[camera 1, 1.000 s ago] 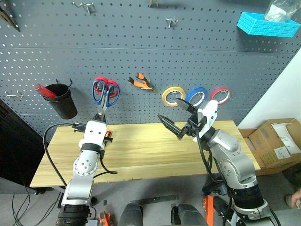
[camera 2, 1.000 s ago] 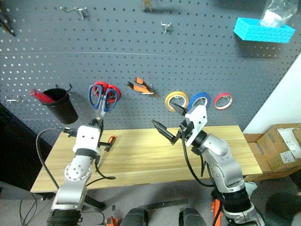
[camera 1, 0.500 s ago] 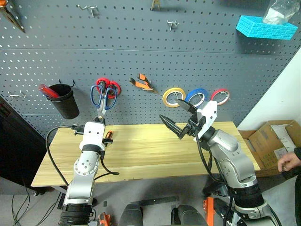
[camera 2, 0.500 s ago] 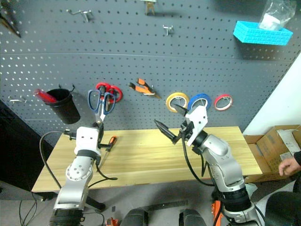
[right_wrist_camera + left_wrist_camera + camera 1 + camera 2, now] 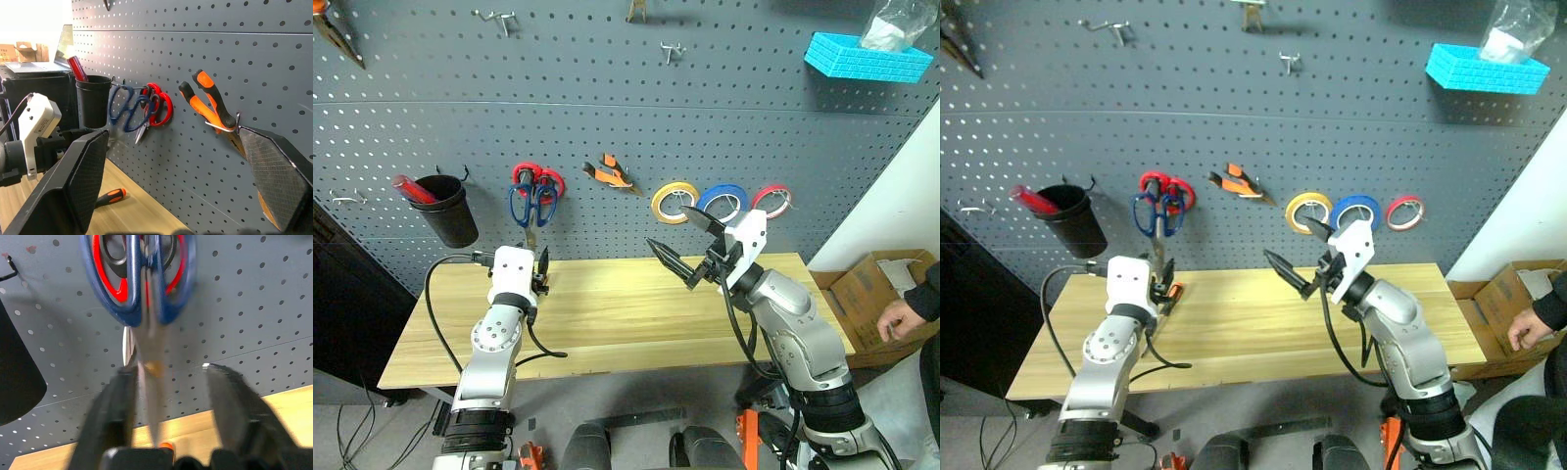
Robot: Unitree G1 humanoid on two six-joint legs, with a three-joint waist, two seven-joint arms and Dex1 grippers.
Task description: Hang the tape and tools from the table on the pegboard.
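We have just opened our left gripper [image 5: 168,418] and released the blue-handled steel scissors [image 5: 530,203], now hanging on the dark grey pegboard [image 5: 607,117]; the right gripper [image 5: 690,245] stays open, and the slim orange-and-black screwdriver [image 5: 110,197] remains near the back edge of the light wooden table [image 5: 626,323].

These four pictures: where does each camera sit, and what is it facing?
Head pair: from the robot's head, forward and down at the pegboard and table; both arms show.
Left wrist: along the left pincer at the blue-handled scissors hanging on the board.
Right wrist: along the open right pincer at the pliers.
Shared: scissors, the black cup, and the screwdriver on the table.
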